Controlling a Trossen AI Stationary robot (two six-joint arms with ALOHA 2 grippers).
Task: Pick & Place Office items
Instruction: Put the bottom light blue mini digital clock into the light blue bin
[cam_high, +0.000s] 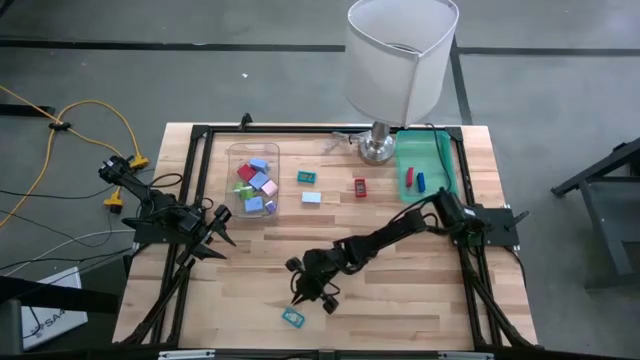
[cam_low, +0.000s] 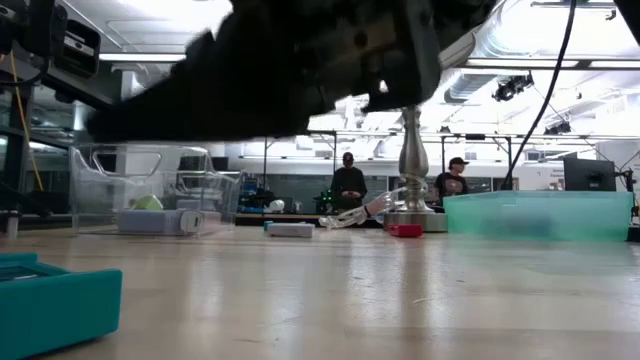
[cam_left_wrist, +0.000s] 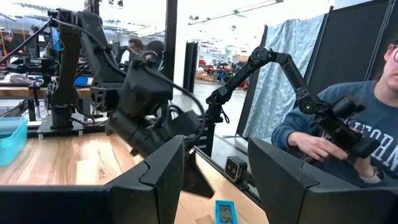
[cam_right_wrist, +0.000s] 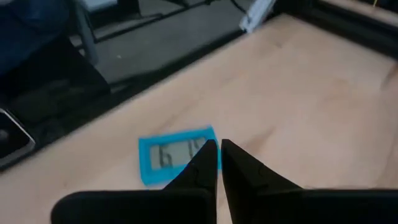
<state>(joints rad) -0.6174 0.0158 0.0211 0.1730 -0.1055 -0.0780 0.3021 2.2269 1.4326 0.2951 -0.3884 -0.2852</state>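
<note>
A teal flat piece with a small screen (cam_high: 293, 317) (cam_right_wrist: 171, 158) (cam_low: 55, 300) lies flat on the wood near the table's near edge. My right gripper (cam_high: 303, 296) (cam_right_wrist: 218, 148) hovers just above and beside it, shut, with nothing between its fingers. Farther back lie a teal piece (cam_high: 307, 177), a light blue block (cam_high: 311, 197) and a red piece (cam_high: 360, 186). A clear bin (cam_high: 252, 180) holds several coloured pieces. My left gripper (cam_high: 222, 236) (cam_left_wrist: 214, 168) waits open at the table's left side.
A big white-shaded lamp (cam_high: 400, 60) stands at the far edge on a metal foot (cam_high: 377, 148). Beside it a teal tray (cam_high: 425, 165) holds a red and a blue bit. A black frame (cam_high: 200, 190) runs around the tabletop. A seated person (cam_left_wrist: 348, 130) is beyond the table.
</note>
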